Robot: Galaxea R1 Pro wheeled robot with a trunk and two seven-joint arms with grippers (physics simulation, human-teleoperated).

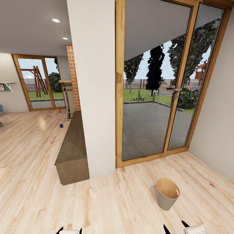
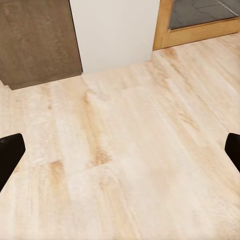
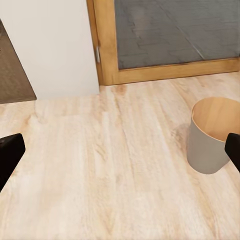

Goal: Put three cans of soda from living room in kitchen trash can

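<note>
The tash can (image 1: 167,193) is seen standing upright on the wooden floor (image 1: 39,195), in front of the glass door (image 1: 156,97), its brown inside empty as far as can be made out. In the head view, two small cans are picked out far beyond the white pillar (image 1: 94,87), on the floor of the further room: a dark blue can of soda (image 1: 61,125) near the long brown cabinet (image 1: 72,149), and an orange can of soda (image 1: 59,110) further back, toward the brick column (image 1: 73,78). Both are too small for detail.

In the right wrist view the tash can (image 3: 212,136) is shown partly cut off at the frame edge, close to the door frame. The right gripper (image 3: 120,150) is spread wide, with nothing between its black fingertips (image 3: 9,152).

The left wrist view offers bare floor, the cabinet's corner (image 2: 37,40) and the pillar's foot. The left gripper (image 2: 120,150) is likewise held wide open and empty, only its fingertips (image 2: 10,150) being caught at the frame edges.
</note>
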